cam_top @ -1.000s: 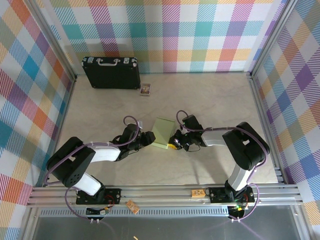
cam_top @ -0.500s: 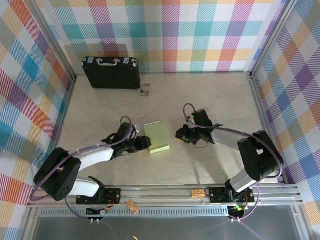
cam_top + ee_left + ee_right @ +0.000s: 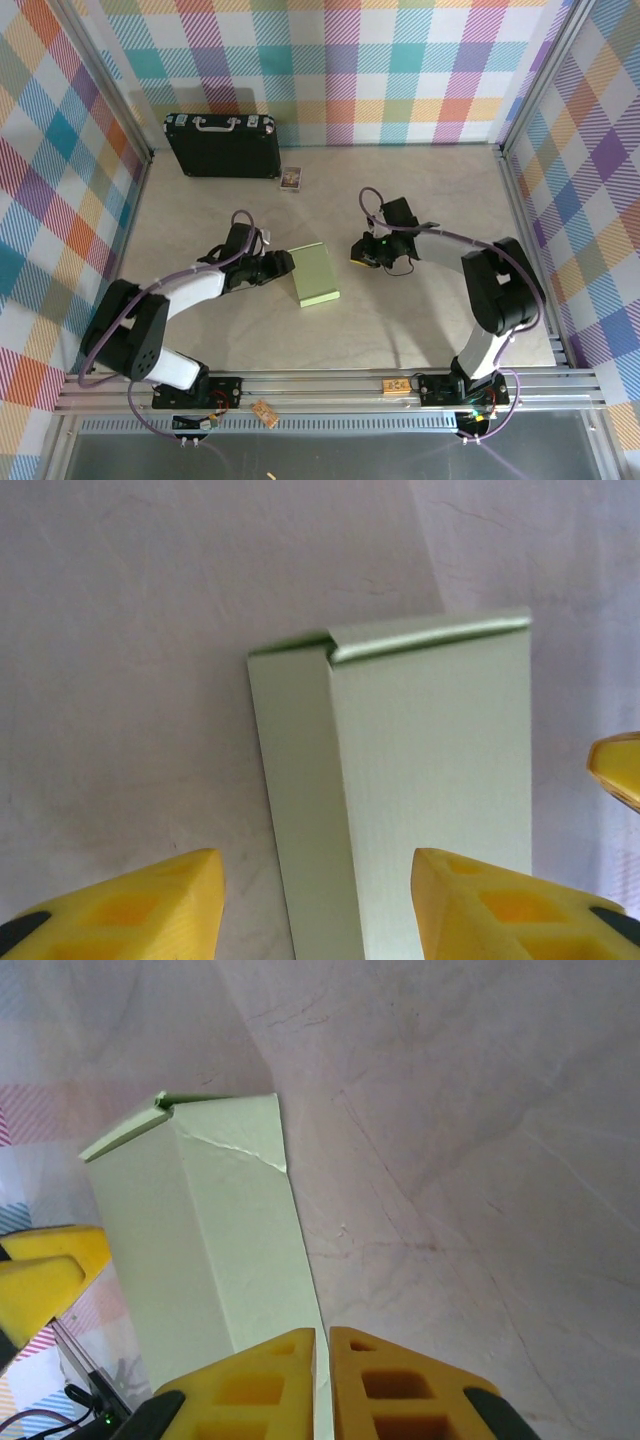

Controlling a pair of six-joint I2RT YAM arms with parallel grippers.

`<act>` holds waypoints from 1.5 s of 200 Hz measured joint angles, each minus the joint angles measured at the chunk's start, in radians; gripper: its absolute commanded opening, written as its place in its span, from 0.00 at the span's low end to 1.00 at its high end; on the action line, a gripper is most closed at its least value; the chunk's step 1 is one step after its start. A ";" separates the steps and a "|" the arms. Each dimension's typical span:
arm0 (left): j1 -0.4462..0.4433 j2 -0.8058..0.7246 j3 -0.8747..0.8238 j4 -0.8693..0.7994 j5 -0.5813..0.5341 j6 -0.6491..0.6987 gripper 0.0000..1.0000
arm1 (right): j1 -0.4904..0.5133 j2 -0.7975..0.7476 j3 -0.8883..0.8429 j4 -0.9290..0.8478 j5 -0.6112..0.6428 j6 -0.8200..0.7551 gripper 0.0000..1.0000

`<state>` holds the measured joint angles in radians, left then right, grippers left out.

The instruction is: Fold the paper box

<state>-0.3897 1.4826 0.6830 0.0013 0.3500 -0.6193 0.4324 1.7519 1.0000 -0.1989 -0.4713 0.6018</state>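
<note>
Lying mid-table: the paper box (image 3: 315,274), pale green, rests on a broad face between the two arms, well apart from the black case (image 3: 222,145) at the back wall.
Form: a closed rectangular carton by the look of it. The left wrist view shows an end flap (image 3: 430,637) tucked over but sitting slightly proud at the far end.
Surface: the right wrist view shows a thin crease line across the side wall of the box (image 3: 200,1250) near one corner.
Left gripper (image 3: 283,263): jaws apart and grasping nothing, just beside the box's left long edge. Seen from the wrist, the left gripper (image 3: 318,858) straddles that edge; whether a finger touches the card cannot be told.
Right gripper (image 3: 360,255): fingers slightly apart and empty, near the box's right side without touching it; the wrist view of the right gripper (image 3: 322,1335) confirms the small gap between the pads.
Handling: likely very light, hollow thin card that slides easily on the smooth table (image 3: 430,330) and dents under a firm squeeze.
Hold: probably best across the narrow side walls near a corner, where the folds stiffen it.
Risk: a push from one side may simply skate it away unless the other arm braces it.
</note>
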 measured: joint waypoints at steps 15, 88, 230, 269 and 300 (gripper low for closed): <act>0.003 0.051 0.037 0.003 0.010 0.000 0.50 | 0.000 0.051 0.062 -0.028 0.011 -0.024 0.13; 0.002 0.180 0.137 0.003 0.062 0.008 0.43 | 0.000 0.255 0.263 -0.087 0.002 -0.098 0.13; 0.007 0.277 0.243 -0.004 0.105 0.048 0.40 | 0.011 0.377 0.385 -0.097 -0.130 -0.146 0.13; 0.007 0.285 0.253 -0.009 0.106 0.060 0.41 | 0.010 0.385 0.392 -0.106 -0.138 -0.148 0.12; 0.006 0.285 0.283 -0.062 0.079 0.083 0.45 | 0.014 0.382 0.391 -0.121 -0.124 -0.161 0.13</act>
<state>-0.3840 1.7679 0.9665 -0.0605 0.4290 -0.5365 0.4469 2.1338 1.3907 -0.3195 -0.5949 0.4408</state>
